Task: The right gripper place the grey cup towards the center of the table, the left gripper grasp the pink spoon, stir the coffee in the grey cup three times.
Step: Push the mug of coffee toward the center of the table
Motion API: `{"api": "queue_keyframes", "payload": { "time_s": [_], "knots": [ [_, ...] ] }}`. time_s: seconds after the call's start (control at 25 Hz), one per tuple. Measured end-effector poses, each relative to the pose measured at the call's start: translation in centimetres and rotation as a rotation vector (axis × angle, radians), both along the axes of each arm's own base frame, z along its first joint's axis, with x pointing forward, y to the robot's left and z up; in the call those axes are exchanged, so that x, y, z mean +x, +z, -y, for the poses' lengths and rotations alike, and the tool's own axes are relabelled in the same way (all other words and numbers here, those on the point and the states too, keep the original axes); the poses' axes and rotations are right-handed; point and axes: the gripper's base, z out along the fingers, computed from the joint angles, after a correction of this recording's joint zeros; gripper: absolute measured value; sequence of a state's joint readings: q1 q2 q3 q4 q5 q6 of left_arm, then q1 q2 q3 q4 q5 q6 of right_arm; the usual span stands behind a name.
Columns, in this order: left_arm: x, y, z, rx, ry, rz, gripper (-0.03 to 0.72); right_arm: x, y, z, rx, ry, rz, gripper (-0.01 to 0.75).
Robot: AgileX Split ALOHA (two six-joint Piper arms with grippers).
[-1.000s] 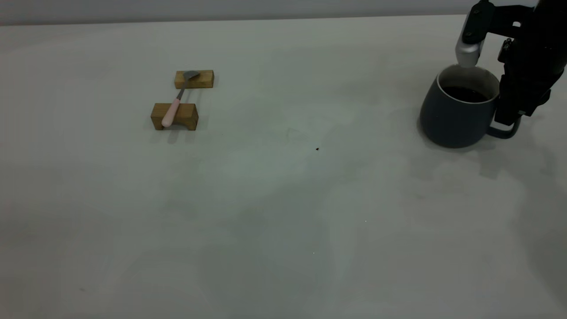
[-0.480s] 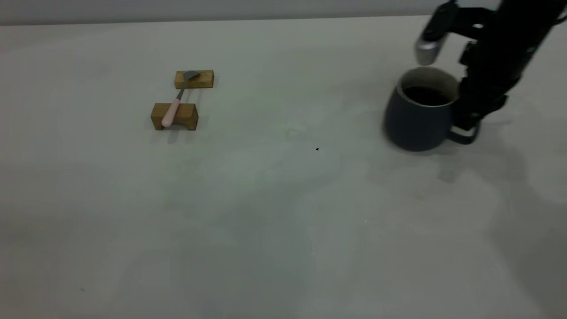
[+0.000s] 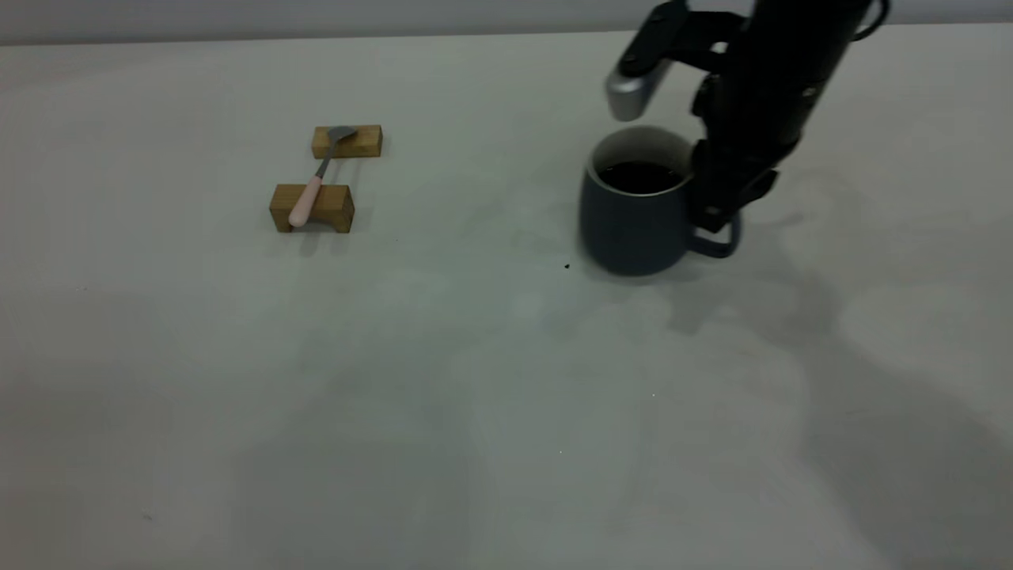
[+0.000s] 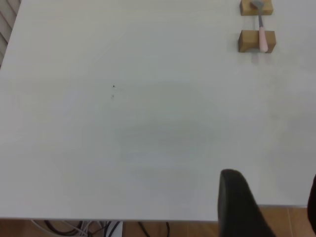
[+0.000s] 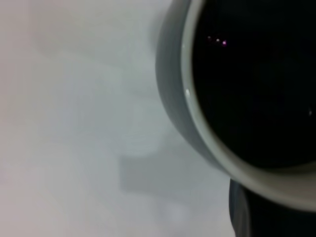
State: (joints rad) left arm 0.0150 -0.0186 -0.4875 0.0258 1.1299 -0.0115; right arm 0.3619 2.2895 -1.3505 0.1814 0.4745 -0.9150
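Note:
The grey cup [image 3: 629,229] stands on the table [image 3: 396,380] right of centre, with dark coffee [image 3: 639,176] inside it. My right gripper [image 3: 716,210] comes down from above at the cup's right side and is shut on its loop handle. The right part of the right wrist view is filled by the cup's rim [image 5: 197,123] and the coffee [image 5: 256,84]. Far to the left, the pink spoon [image 3: 310,196] lies across two wooden blocks. My left gripper [image 4: 271,180] is open near the table's edge, far from the spoon [image 4: 263,37], and is out of the exterior view.
The spoon's handle rests on the near wooden block [image 3: 336,210] and its bowl on the far block [image 3: 366,142]. A small dark speck [image 3: 567,267] lies just left of the cup. Bare table stretches between blocks and cup.
The right gripper has carried the grey cup leftward, from the table's right edge toward the middle. Spoon and blocks have not moved.

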Motion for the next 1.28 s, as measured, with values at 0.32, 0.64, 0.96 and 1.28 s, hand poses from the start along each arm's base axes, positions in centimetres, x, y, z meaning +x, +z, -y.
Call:
{"api": "queue_keyframes", "payload": {
  "time_s": [0.32,0.64,0.96,1.28],
  "knots": [
    [0.0,0.0,0.0,0.000,0.000,0.000,0.421,-0.5,0.1,-2.3,0.060,-0.028,0.019,0.176],
    [0.0,0.0,0.0,0.000,0.000,0.000,0.421,-0.3,0.3,-2.9,0.120,-0.096,0.039,0.176],
    [0.0,0.0,0.0,0.000,0.000,0.000,0.421,-0.3,0.3,-3.0,0.124,-0.100,0.045,0.176],
    [0.0,0.0,0.0,0.000,0.000,0.000,0.421,-0.3,0.3,-3.0,0.124,-0.101,0.045,0.176]
  ]
}}
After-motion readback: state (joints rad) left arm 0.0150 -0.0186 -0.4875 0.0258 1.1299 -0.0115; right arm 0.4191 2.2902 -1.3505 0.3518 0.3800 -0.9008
